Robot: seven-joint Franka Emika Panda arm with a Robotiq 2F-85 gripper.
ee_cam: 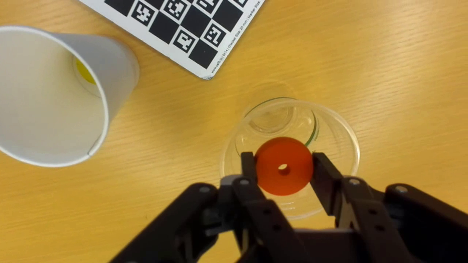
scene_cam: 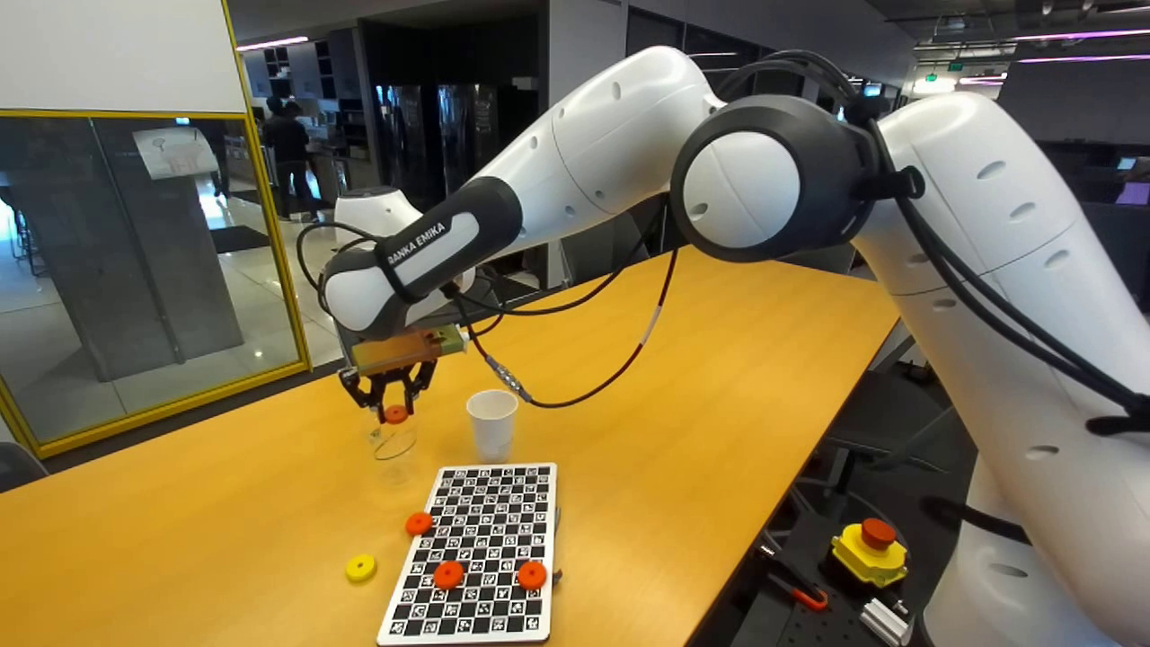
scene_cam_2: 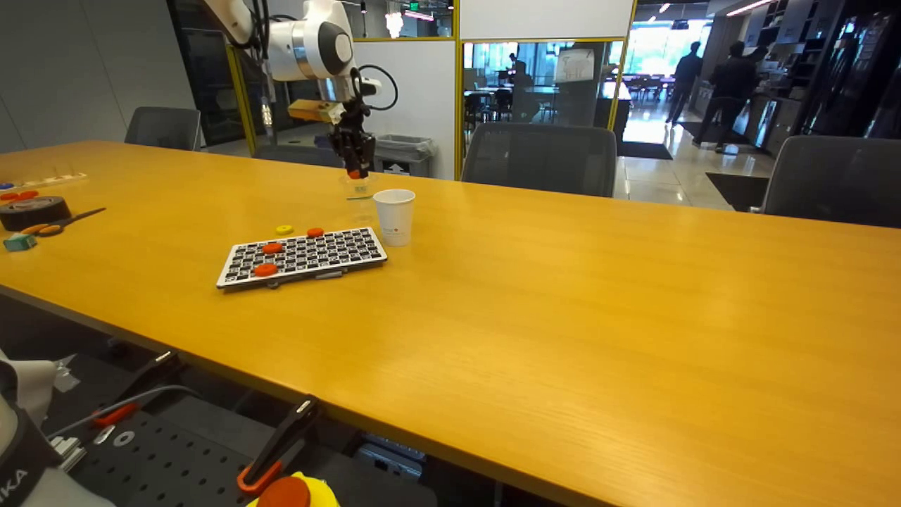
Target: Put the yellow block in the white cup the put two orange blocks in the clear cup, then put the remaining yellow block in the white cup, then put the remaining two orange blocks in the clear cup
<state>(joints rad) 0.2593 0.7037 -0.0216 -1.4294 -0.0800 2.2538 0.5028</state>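
My gripper (ee_cam: 283, 166) is shut on an orange block (ee_cam: 280, 149), its fingers pressing both sides. In the wrist view they overlap the mouth of the clear cup (ee_cam: 356, 146); in an exterior view the held block sits about level with that cup's rim. The white cup (scene_cam: 492, 429) stands upright beside it, and a yellow block (ee_cam: 84, 72) shows at its bottom. Two orange blocks, one (scene_cam: 448, 575) left and one (scene_cam: 532, 575) right, lie on the patterned board. A third orange block (scene_cam: 419, 523) is at the board's edge. Another yellow block (scene_cam: 360, 568) rests on the table.
The black-and-white patterned board (scene_cam: 485, 512) lies flat near both cups. Farther along the table (scene_cam_2: 598, 317) are a black tape roll (scene_cam_2: 34, 211), scissors (scene_cam_2: 74, 220), a small green box (scene_cam_2: 20, 242) and some red pieces (scene_cam_2: 27, 195). Chairs (scene_cam_2: 542, 158) stand along the far edge.
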